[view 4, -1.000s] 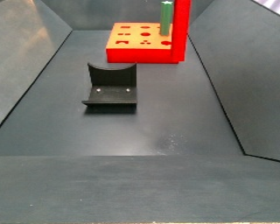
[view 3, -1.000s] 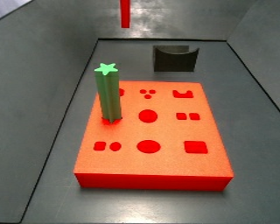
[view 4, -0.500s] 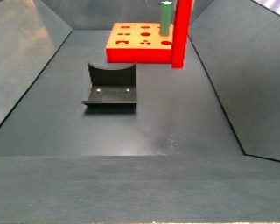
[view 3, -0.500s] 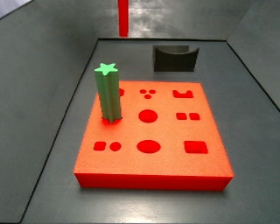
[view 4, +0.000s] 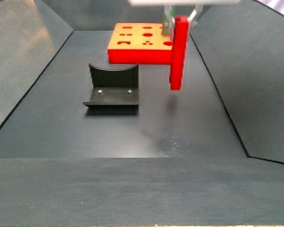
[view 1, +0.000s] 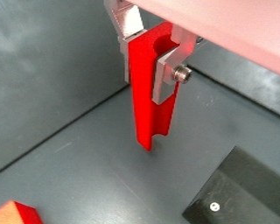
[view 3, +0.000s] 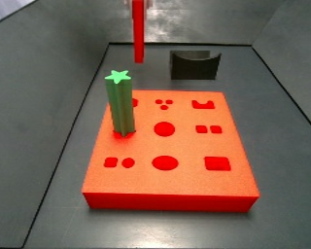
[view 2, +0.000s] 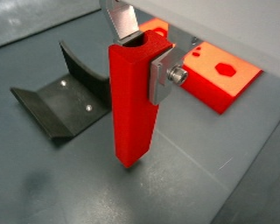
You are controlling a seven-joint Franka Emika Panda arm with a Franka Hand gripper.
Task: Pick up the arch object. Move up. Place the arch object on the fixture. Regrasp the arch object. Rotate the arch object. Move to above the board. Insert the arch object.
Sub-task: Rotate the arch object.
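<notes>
Two silver fingers of the gripper clamp the upper end of the arch object, which we see hanging vertically, its lower end clear of the dark floor in both wrist views. In a side view the arch object hangs at about 3 o'clock from the fixture, apart from it, with bare floor beneath. The board lies beyond, at about 12 o'clock from the fixture; its near right corner is partly hidden behind the bar. In a side view the arch object descends from the upper edge, at about 12 o'clock of the green star-topped post, which stands upright in the board near its left edge. The fixture sits behind the board, well apart from the post. We see nothing touching the bar except the gripper.
</notes>
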